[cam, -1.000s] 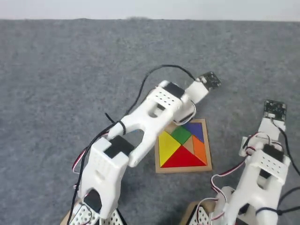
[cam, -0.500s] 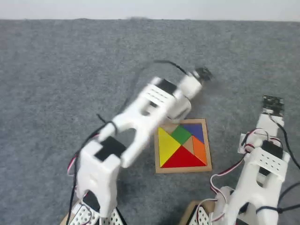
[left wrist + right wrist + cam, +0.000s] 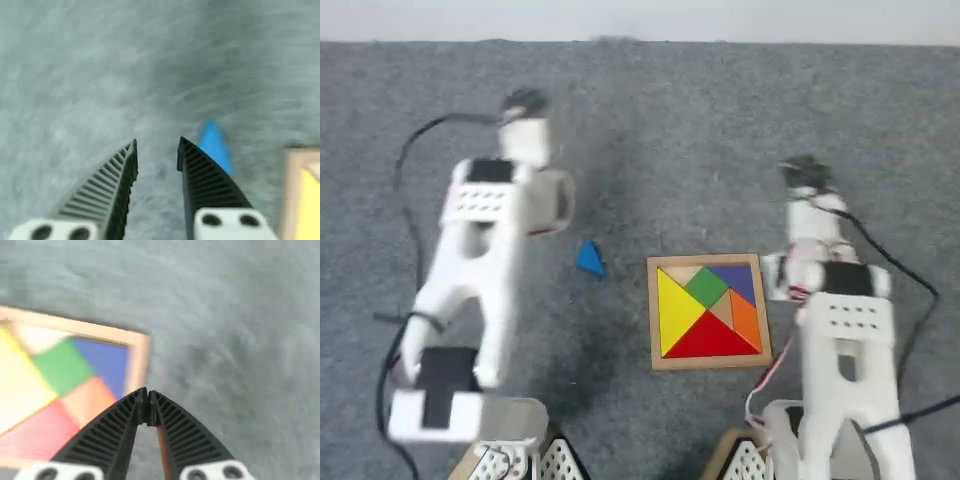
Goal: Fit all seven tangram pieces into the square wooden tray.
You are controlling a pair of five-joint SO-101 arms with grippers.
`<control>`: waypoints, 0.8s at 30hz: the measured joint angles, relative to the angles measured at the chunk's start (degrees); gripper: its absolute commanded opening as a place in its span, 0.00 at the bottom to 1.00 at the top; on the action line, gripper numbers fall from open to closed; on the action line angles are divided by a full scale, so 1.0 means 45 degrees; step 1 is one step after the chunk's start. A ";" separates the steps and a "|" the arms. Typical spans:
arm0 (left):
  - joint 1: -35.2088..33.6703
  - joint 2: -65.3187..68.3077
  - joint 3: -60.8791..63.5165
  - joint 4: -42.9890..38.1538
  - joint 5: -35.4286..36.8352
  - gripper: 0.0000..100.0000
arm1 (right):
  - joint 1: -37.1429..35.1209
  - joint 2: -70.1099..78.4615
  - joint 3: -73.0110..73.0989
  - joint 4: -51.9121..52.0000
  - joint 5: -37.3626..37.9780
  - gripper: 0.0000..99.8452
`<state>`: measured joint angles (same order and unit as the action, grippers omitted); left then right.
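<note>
The square wooden tray (image 3: 654,312) lies on the grey carpet and holds yellow, red, green, blue and orange pieces. A small blue triangle (image 3: 589,258) lies loose on the carpet to its left. The left arm (image 3: 490,205) stands left of that triangle. In the left wrist view my left gripper (image 3: 157,145) is open and holds nothing, with the blue triangle (image 3: 215,145) just beyond one fingertip and the tray's rim (image 3: 291,190) farther off. The right arm (image 3: 840,310) stands at the tray's right side. My right gripper (image 3: 145,392) is shut and holds nothing, above the tray's rim (image 3: 137,360).
Grey carpet (image 3: 720,140) spreads out on all sides of the tray. Cables hang from both arms. Inside the tray, two small wood-coloured patches show between the coloured pieces.
The left arm has swung from above the tray far to the left, and the blue triangle now shows on the carpet. The right arm has moved in toward the tray's right edge.
</note>
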<state>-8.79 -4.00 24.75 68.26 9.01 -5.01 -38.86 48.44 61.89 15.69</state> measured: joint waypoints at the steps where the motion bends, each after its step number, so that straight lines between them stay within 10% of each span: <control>1: -0.0410 -0.0371 0.0664 -0.0195 0.0117 0.13 | -0.0684 0.0117 -0.0254 0.0059 0.0000 0.01; 12: -0.4161 -0.2501 0.4650 -0.3126 0.0195 0.13 | -0.6799 0.6759 -0.6115 0.0879 -0.1973 0.12; 24: -0.6564 -0.1211 0.3575 -0.3790 0.0645 0.14 | -0.8518 1.4183 -1.2151 0.0606 -0.5665 0.12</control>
<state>-38.33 -9.45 40.84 51.21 11.91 -43.34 24.97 -6.24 64.62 -9.80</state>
